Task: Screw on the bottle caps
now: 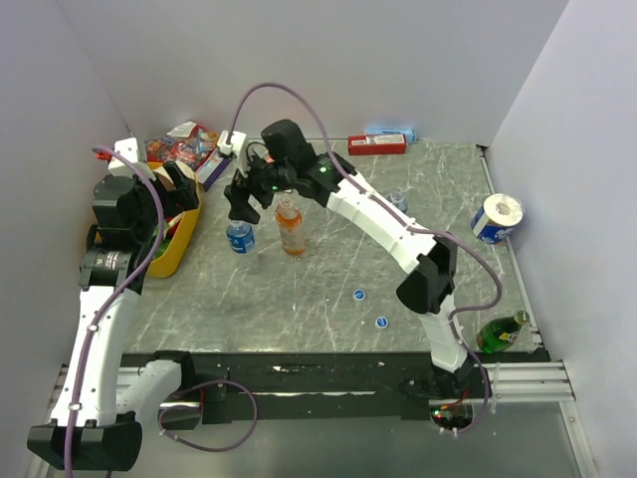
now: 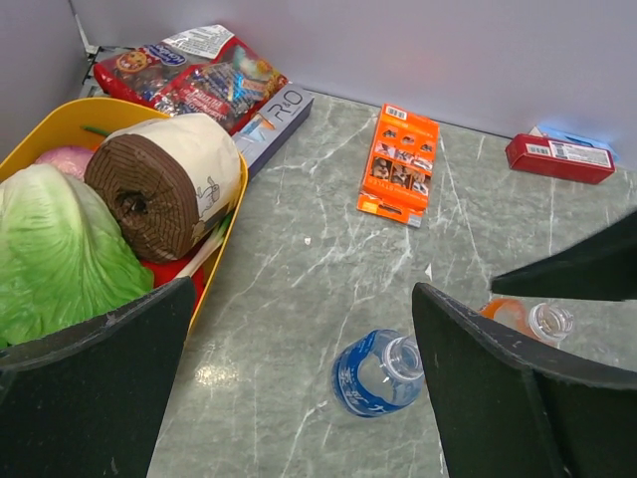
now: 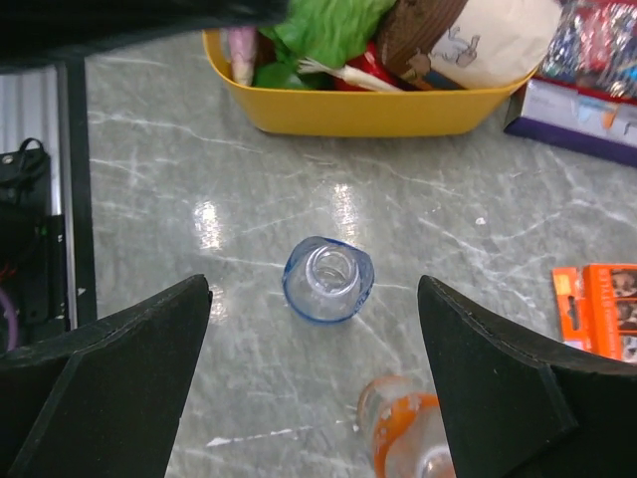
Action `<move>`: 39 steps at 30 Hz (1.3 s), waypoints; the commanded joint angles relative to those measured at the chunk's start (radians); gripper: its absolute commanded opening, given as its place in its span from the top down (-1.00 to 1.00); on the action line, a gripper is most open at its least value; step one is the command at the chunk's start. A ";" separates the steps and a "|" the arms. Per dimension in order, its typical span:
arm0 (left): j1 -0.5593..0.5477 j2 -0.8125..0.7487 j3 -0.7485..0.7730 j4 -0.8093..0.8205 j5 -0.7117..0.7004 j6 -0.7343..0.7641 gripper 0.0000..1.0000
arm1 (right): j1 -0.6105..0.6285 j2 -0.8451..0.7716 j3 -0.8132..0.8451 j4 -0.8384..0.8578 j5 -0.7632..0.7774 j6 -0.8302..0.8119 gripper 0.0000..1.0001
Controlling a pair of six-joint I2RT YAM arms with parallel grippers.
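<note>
A short blue-label bottle [image 1: 240, 237] and a taller orange bottle [image 1: 291, 227] stand uncapped left of the table's middle. A third small bottle [image 1: 398, 200] stands farther right. Two blue caps [image 1: 358, 295] [image 1: 381, 322] lie near the front. My right gripper [image 1: 253, 207] hangs open above the blue-label bottle [image 3: 328, 279], whose mouth shows between the wide jaws of the right gripper [image 3: 315, 289], with the orange bottle [image 3: 408, 428] beside it. My left gripper [image 1: 181, 189] is open by the basket. In the left wrist view the left gripper [image 2: 304, 299] holds nothing, by the yellow basket.
A yellow basket [image 1: 179, 249] with cabbage [image 2: 50, 249] and a paper roll [image 2: 164, 179] stands at the left. Snack packs [image 1: 184, 144], a red box [image 1: 378, 144] and a flat orange box [image 2: 400, 164] lie at the back. A toilet roll [image 1: 496, 219] and green bottle [image 1: 503, 334] sit right.
</note>
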 commanded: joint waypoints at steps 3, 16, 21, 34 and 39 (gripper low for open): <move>0.007 -0.035 0.033 0.004 -0.028 -0.033 -0.93 | 0.004 0.047 0.013 0.080 0.015 0.064 -0.83; 0.005 -0.035 0.016 0.007 -0.028 -0.025 -0.93 | 0.025 0.108 -0.036 0.149 0.077 0.069 -0.78; 0.005 -0.035 0.007 0.013 -0.028 -0.028 -0.92 | 0.022 0.120 -0.070 0.155 0.092 0.058 -0.75; -0.018 -0.018 -0.012 0.028 -0.026 0.006 -0.92 | 0.032 0.150 -0.066 0.162 0.109 0.056 -0.26; -0.018 -0.032 -0.055 0.059 0.047 0.038 -0.93 | 0.027 0.142 -0.030 0.123 0.064 0.049 0.41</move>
